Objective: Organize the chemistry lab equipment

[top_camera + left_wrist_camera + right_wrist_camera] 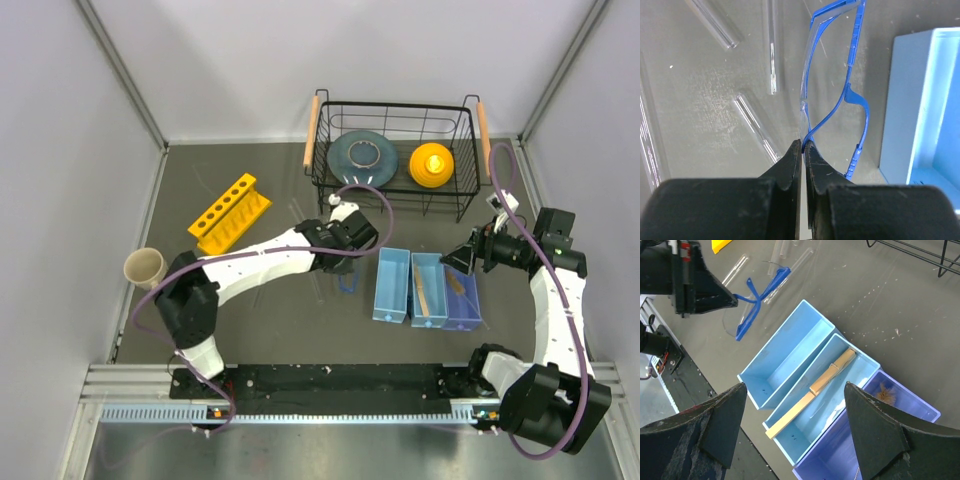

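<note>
**A:** What does the left tool (803, 145) have hold of?

**B:** Its jaws are pinched almost shut on the blue rim of the safety glasses (837, 70), at one corner of the lens. The glasses are just beside the empty light-blue bin (782, 367). Glass tubes (757, 127) lie loose on the bench (700, 100) on their other side. I can't tell whether the glasses are clear of the bench.

**A:** So how should it carry them?

**B:** I judge the grip thin: it holds one edge, and the rest of the frame hangs out ahead. I would lift straight up first, so the frame doesn't sweep a tube. Then go slowly sideways over the empty bin, with the long side of the glasses along its length, and lower before letting go.

**A:** And the right tool (794, 390)?

**B:** It is wide open and holds nothing. It hovers above the bins, where the wooden clamp (812, 390) lies in the middle one. It should give the left arm room.
</note>
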